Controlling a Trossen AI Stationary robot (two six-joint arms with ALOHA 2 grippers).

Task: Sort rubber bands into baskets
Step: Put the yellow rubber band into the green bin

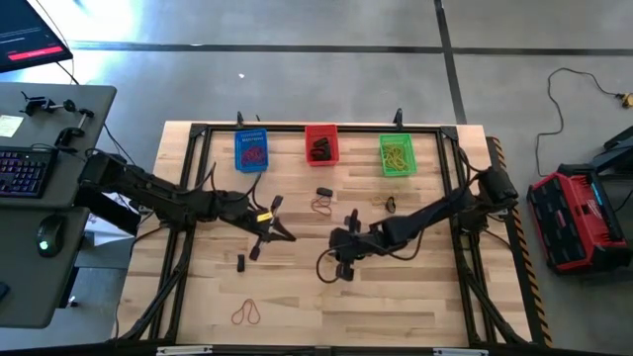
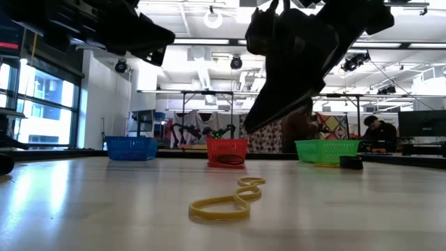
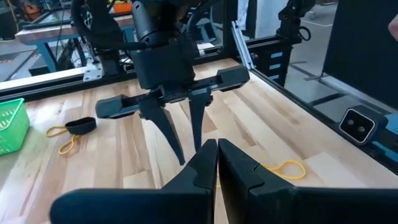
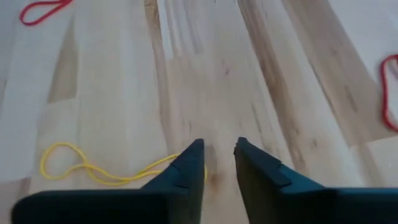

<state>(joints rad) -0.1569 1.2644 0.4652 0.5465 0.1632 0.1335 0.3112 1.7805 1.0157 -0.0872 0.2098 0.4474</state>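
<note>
Lying flat beside right tool (image 4: 219, 163): thin, twisted yellow rubber band (image 4: 87, 163)

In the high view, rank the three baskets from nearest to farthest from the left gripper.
1. The blue basket, up-table and slightly left of the left gripper.
2. The red basket, the middle one in the row.
3. The green basket, at the row's right end, on the right arm's side.

Both arms are black, jointed and slim, with loose black cables looping beside them. The left arm (image 1: 163, 198) carries a small yellow mark near its wrist. Each gripper ends in 2 tapering, pointed black fingers (image 4: 186, 168) on a wide crossbar.
</note>
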